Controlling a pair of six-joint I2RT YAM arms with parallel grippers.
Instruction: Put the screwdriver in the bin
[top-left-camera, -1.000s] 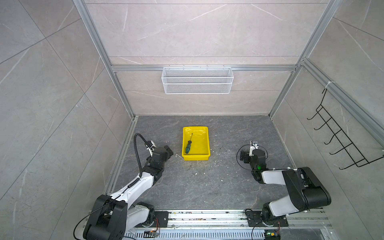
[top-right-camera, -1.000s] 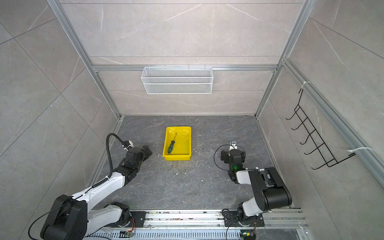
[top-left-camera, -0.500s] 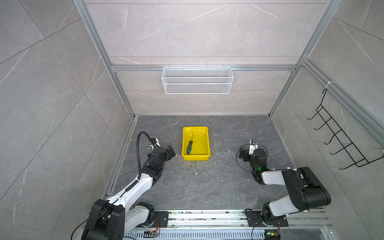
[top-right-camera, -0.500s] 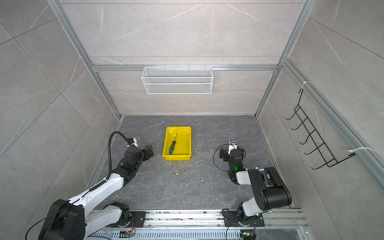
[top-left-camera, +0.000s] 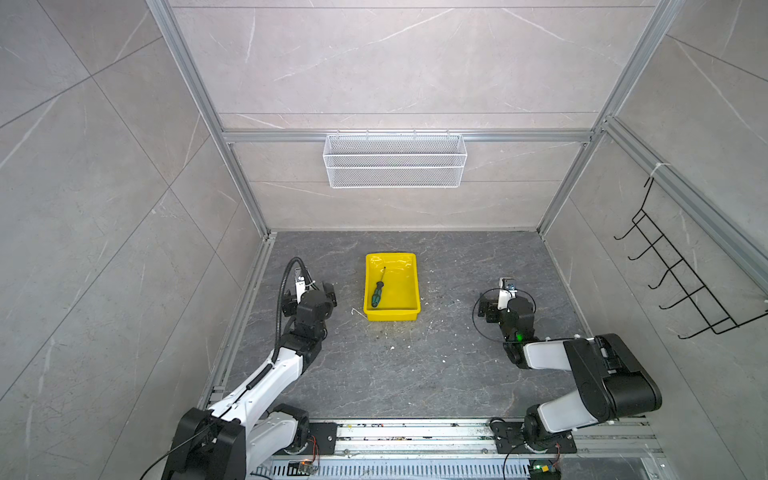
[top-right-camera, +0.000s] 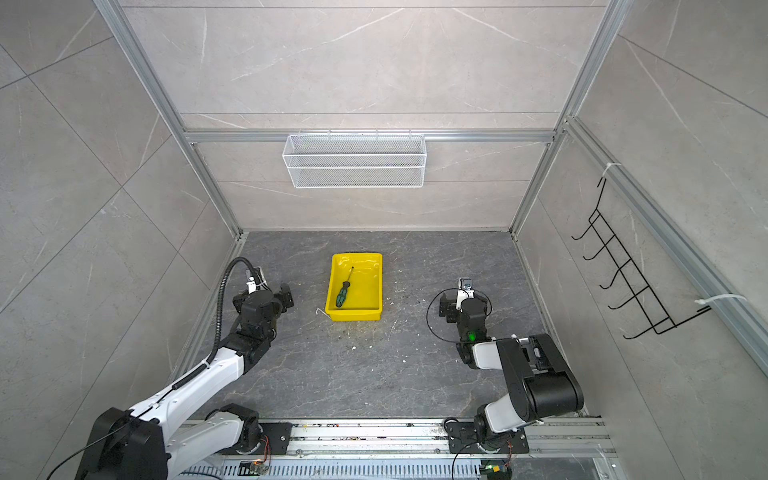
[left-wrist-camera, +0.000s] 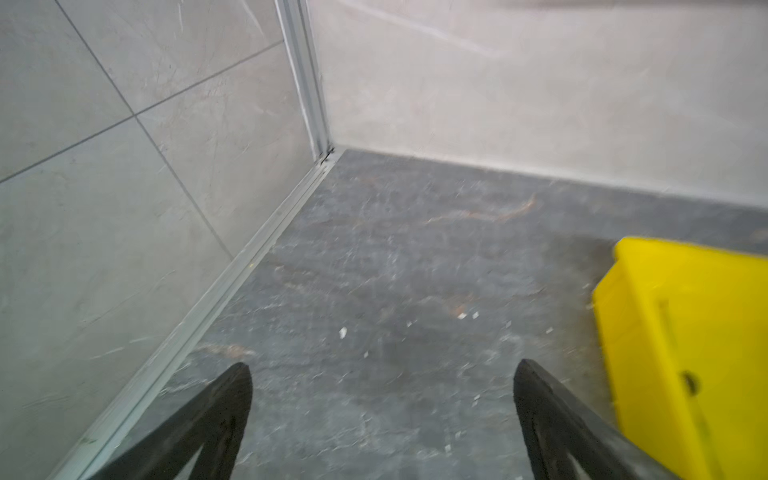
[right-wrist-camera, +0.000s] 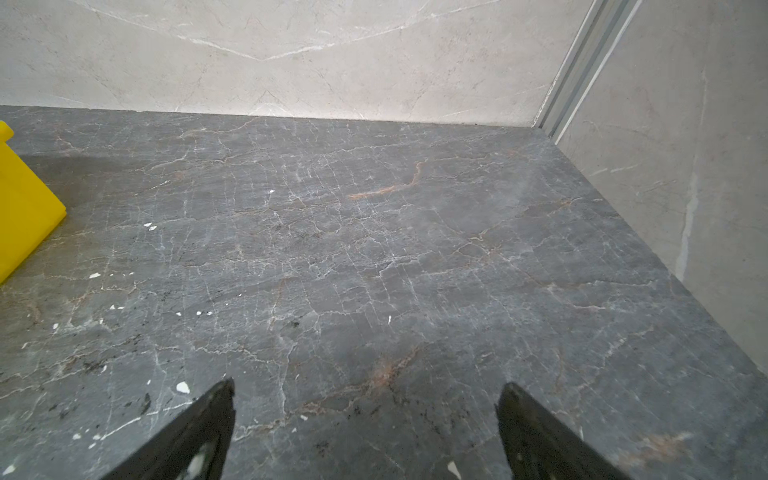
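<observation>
Top views both give us the screwdriver (top-left-camera: 377, 293), dark green handle, black collar, thin dark shaft, lying flat inside the yellow bin (top-left-camera: 392, 316), handle nearest us. We see left gripper (left-wrist-camera: 380, 370) and right gripper (right-wrist-camera: 365, 388) spread wide, empty.

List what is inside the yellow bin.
Only the screwdriver lies in the bin, nearer its left wall in both top views, handle toward the robot. The strip of bin floor beneath it is covered.
</observation>
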